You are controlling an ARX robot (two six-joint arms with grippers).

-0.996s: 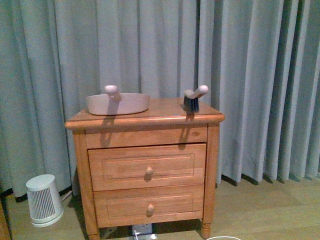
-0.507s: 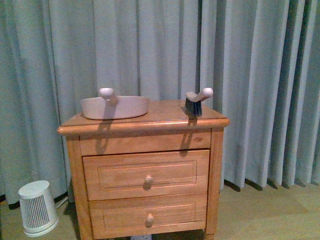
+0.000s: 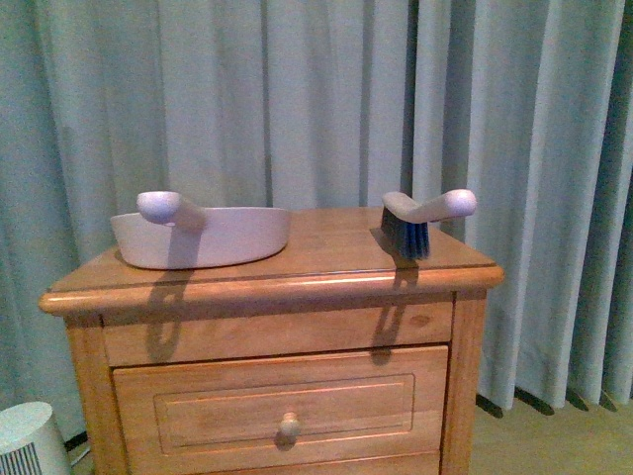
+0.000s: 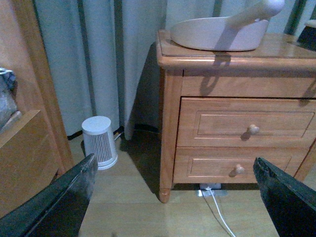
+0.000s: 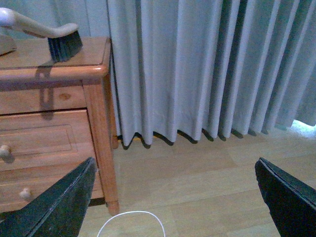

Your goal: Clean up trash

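left gripper (image 4: 174,160): jaws gaping wide | right gripper (image 5: 174,160): jaws gaping wide | pale pink plastic dustpan (image 3: 203,237) and cream-handled dark-bristled brush (image 3: 406,236) sitting well apart on wooden drawered table (image 3: 331,242)

Left pincer (image 4: 174,162): two fingers (image 4: 59,202), matte black, wedge-shaped, broad at base, narrowing to blunt tips; surface slightly grainy, dull sheen. Right pincer (image 5: 175,161): same build, fingers (image 5: 289,197) black with greenish-grey cast, flat broad faces, straight angular edges, pointed tips. Only finger ends visible in wrist views.
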